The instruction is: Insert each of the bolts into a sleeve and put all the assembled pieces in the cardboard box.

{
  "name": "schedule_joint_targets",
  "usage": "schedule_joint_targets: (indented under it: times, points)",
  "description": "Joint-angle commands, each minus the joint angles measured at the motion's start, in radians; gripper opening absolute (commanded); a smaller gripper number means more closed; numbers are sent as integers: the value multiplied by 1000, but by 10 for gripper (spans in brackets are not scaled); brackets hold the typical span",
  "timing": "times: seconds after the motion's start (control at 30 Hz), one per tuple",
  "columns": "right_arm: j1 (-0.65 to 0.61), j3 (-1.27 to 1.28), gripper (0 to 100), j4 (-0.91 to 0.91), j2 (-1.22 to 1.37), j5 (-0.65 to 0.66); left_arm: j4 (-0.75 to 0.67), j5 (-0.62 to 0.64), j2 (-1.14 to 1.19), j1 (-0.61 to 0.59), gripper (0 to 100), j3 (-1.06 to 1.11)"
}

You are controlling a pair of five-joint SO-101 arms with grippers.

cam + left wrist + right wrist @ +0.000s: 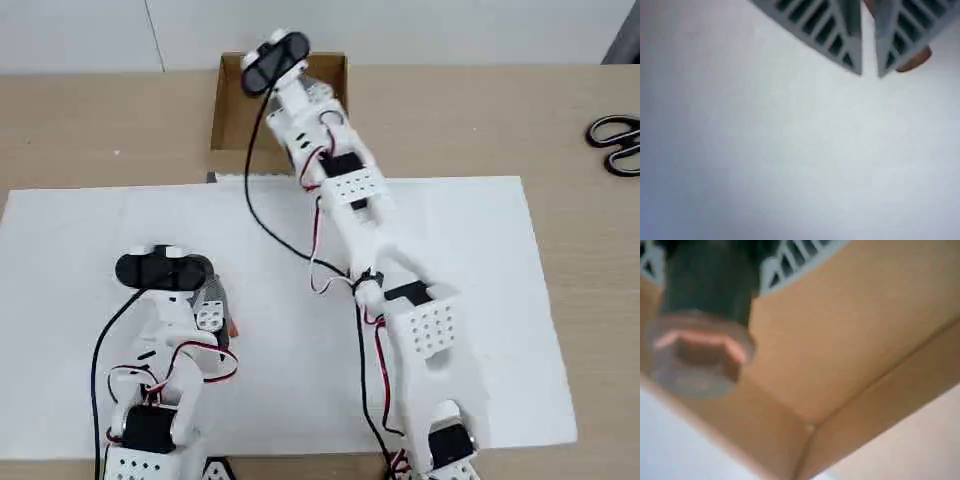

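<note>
My right gripper is shut on an assembled piece, a dark sleeve with a metal bolt head showing at its end. It hangs inside the cardboard box, close above the floor near a corner. In the high view the right arm stretches to the cardboard box at the table's far edge, and its wrist camera covers the right gripper. My left gripper rests near the front left over the white sheet. Its grey fingers stand almost together with nothing between them, left gripper.
A white paper sheet covers most of the wooden table. Black scissors lie at the far right edge. A small orange part shows behind the left fingers.
</note>
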Motion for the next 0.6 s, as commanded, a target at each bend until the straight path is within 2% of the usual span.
schedule_joint_targets:
  times: [0.0, 0.1, 0.4, 0.57]
  points:
    - [-7, -83, 82, 16, -10, 9, 9, -6, -6, -3, 6, -5]
    - [-7, -83, 140, 88, -2, 9, 11, -6, -6, -3, 6, -5]
    - [-10, -86, 138, 163, -56, 6, 11, -5, -6, -3, 6, -5]
    - [-24, -86, 0, 421, -206, -92, 11, -3, -8, -5, 6, -5]
